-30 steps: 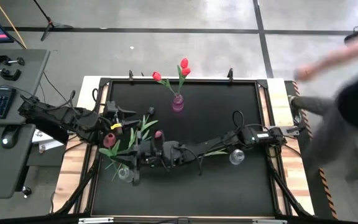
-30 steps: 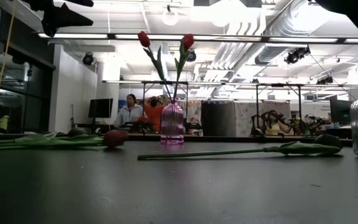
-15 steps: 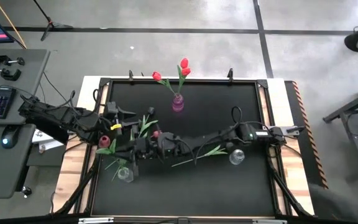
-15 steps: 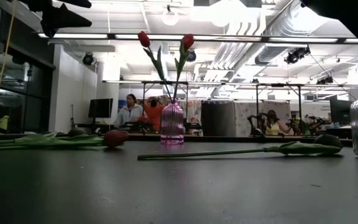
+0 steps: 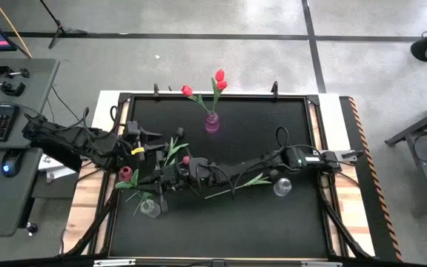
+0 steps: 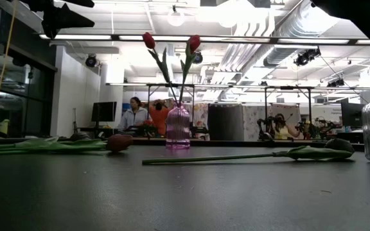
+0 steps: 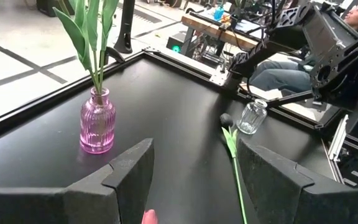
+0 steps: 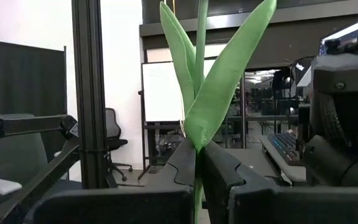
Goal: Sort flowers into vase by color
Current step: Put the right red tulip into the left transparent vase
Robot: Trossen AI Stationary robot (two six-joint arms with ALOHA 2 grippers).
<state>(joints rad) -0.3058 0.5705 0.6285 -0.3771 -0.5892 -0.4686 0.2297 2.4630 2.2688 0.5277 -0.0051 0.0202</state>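
— Clamping what, exactly, was the right gripper (image 8: 197,152)?
— Its two dark fingers were pressed together on the thin green stem of an upright artificial tulip (image 8: 199,74), with long leaves rising just above the tips. From above, that gripper (image 5: 170,176) sat over the left half of the black table (image 5: 273,230).
— And the left gripper (image 7: 194,168)?
— Spread wide and holding nothing, just beside the right one.
— The containers?
— A ribbed pink glass vase (image 5: 212,122) stood near the table's far edge with three red-headed tulips (image 5: 219,78) upright in it. A small clear ribbed glass jar (image 5: 282,187) stood towards the right side, and a dark-headed tulip (image 5: 236,185) lay flat on the table, its head just beside that jar. A second clear glass jar (image 5: 148,208) stood near the front left; I couldn't tell what it held.
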